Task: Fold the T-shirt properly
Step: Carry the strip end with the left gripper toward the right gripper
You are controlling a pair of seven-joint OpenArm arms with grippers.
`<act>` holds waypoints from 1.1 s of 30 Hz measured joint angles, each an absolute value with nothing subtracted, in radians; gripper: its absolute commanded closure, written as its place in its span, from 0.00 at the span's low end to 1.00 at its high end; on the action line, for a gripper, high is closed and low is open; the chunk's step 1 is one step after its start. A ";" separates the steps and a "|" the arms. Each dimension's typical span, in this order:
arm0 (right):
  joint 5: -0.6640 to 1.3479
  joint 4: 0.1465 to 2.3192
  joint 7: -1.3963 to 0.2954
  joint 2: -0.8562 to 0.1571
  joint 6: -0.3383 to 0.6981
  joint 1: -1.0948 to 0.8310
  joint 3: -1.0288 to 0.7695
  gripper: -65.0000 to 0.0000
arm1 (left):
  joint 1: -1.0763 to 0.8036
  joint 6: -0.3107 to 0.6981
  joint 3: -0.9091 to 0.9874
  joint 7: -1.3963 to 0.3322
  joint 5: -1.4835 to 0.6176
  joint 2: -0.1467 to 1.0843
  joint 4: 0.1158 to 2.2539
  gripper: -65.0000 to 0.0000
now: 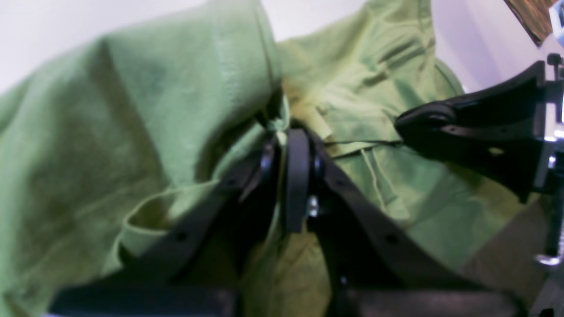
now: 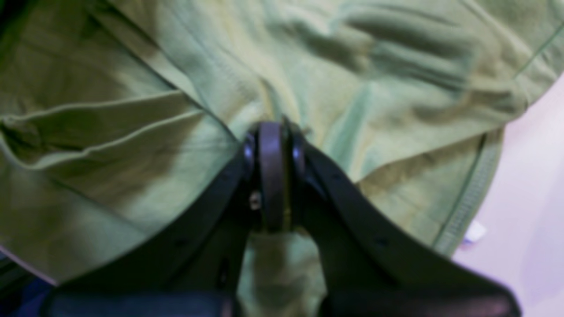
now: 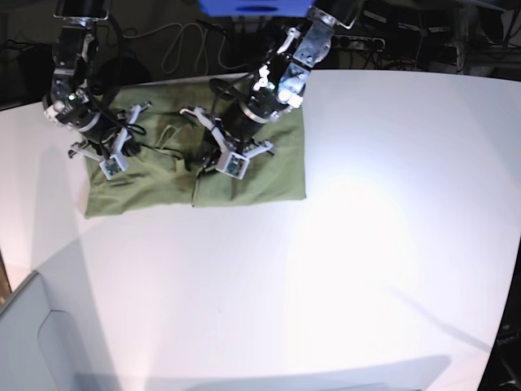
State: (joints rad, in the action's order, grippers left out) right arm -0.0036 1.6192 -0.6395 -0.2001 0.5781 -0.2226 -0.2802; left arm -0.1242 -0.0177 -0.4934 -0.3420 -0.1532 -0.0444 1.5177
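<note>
Both end effectors, left (image 1: 293,132) and right (image 2: 271,132), are clenched on pinches of the T-shirt (image 3: 269,175), which lies at the upper left of the surface (image 3: 366,261), so we reckon they're gripping to drag a fold across.

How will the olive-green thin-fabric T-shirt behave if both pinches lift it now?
The olive-green thin-fabric T-shirt will probably sag floppily: it bunches into creases at the left gripper. It likely lifts lightly, since the shut right gripper holds only a thin pinch. It may slide over the smooth white table.
</note>
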 measured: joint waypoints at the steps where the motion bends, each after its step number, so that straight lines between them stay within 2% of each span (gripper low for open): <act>1: -0.004 1.619 -0.640 -0.200 0.578 -0.223 -0.280 1.00 | -0.125 -0.018 -0.493 -0.342 -0.153 -0.044 1.515 1.00; 7: -0.004 1.619 -0.640 -0.200 0.578 -0.223 -0.280 1.00 | -0.124 -0.018 -0.493 -0.349 -0.153 -0.056 1.515 1.00; 8: -0.004 1.619 -0.640 -0.200 0.578 -0.223 -0.280 1.00 | -0.125 -0.018 -0.493 -0.349 -0.153 -0.056 1.515 0.96; 12: -0.004 1.619 -0.640 -0.200 0.578 -0.223 -0.280 1.00 | -0.125 -0.018 -0.493 -0.352 -0.157 -0.056 1.523 0.58; 14: -0.004 1.619 -0.640 -0.200 0.578 -0.223 -0.279 1.00 | -0.130 -0.019 -0.493 -0.355 -0.155 -0.052 1.535 0.47; 16: -0.004 1.619 -0.640 -0.200 0.578 -0.223 -0.279 1.00 | -0.142 -0.019 -0.494 -0.363 -0.155 -0.049 1.588 0.48; 20: -0.004 1.620 -0.640 -0.200 0.578 -0.223 -0.279 1.00 | -0.163 -0.016 -0.488 -0.349 -0.163 -0.037 1.741 0.60; 23: -0.004 1.620 -0.641 -0.201 0.578 -0.222 -0.279 1.00 | -0.173 -0.004 -0.462 -0.342 -0.164 0.023 1.805 0.67; 27: -0.004 1.620 -0.646 -0.200 0.578 -0.219 -0.279 1.00 | -0.214 -0.023 -0.375 -0.352 -0.153 0.063 1.773 0.68; 33: -0.004 1.621 -0.647 -0.199 0.578 -0.217 -0.278 1.00 | -0.238 -0.018 -0.329 -0.349 -0.157 0.056 1.726 0.68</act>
